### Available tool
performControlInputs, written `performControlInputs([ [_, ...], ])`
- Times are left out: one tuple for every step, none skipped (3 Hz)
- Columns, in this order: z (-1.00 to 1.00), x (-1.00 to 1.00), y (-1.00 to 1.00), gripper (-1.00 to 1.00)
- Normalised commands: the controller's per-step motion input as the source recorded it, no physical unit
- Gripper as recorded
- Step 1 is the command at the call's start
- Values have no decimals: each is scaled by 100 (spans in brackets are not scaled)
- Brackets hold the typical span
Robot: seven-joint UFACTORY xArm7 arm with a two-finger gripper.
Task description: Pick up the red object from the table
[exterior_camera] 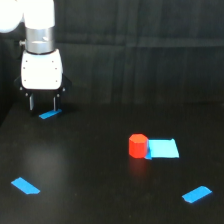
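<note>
A matte black table [90, 165] fills the lower part of the exterior view and runs back to an equally dark backdrop [150, 50], the seam between the two hard to make out in the gloom. At the view's upper left, a white robot arm [30, 15] enters from above, its upper links cut off by the frame; a silver metal collar [39, 40] joins it to a glossy, rounded white gripper [42, 104] hanging just above the table. Its two thin dark fingers [31, 102] stand apart with nothing between them, the tips low over a short blue tape strip [50, 114]; whether they touch the surface cannot be told. Nearer the front, at the view's lower left, a second blue tape strip [25, 186] lies flat at a slant. Right of centre, well apart from the gripper, the red block [137, 145] sits upright on the table, stubby and faceted, smooth and plain, throwing a faint reddish sheen on the black surface in front of it. Its right side meets a flat blue rectangle [163, 148], the block's base seeming to overlap that patch's near corner. At the lower right, a third blue strip [197, 194] lies angled, its edges soft with blur.
</note>
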Motion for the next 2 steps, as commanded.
performControlInputs([
  [-10,1,-4,99],
  [-24,52,-20,100],
])
